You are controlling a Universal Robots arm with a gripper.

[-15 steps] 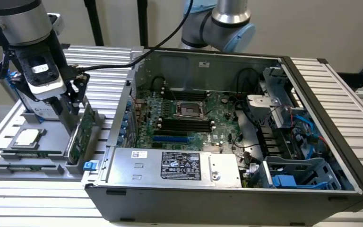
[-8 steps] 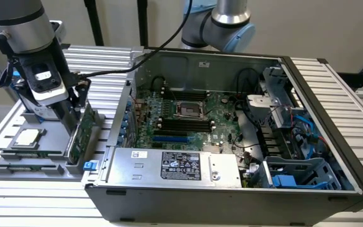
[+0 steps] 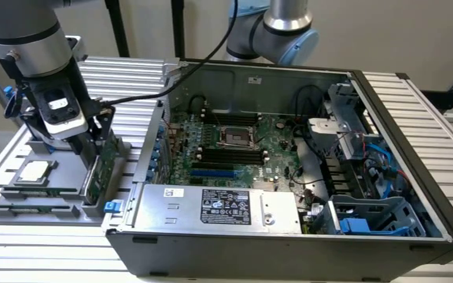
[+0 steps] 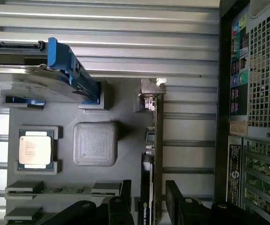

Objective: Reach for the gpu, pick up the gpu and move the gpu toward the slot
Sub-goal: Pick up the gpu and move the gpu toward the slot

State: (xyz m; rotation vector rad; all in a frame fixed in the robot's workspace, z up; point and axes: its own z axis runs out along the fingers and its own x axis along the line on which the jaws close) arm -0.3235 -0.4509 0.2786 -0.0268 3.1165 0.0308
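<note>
Fingers (image 4: 121,204) open, one on each side of the gpu (image 4: 158,150). The wrist view shows a gap between the card and the finger on either side, so nothing is gripped. I cannot tell whether either pad touches the board. The gpu stands on its long edge in a groove of the grey moulded tray (image 4: 125,108), with its silver bracket (image 4: 151,93) at the end farthest from my fingertips. In the exterior view my wrist sits at the upper left of the frame, and the fingers reach down over the green card (image 3: 99,171), which is left of centre and just beside the outer wall of the computer case (image 3: 235,253). In the same tray, on the side of the gpu away from the case, are a square grey block (image 4: 95,143), a processor chip (image 4: 35,150) in its own pocket, and narrow memory sticks (image 4: 55,191) standing on edge. A silver hard drive (image 4: 27,79) with blue rails stands at the far end of the tray. The tray rests on the slatted aluminium worktop (image 3: 431,135). The case lies open on its side across the centre and right of the exterior view, with the motherboard (image 3: 242,153) exposed and the power supply (image 3: 210,203) along its near edge.
</note>
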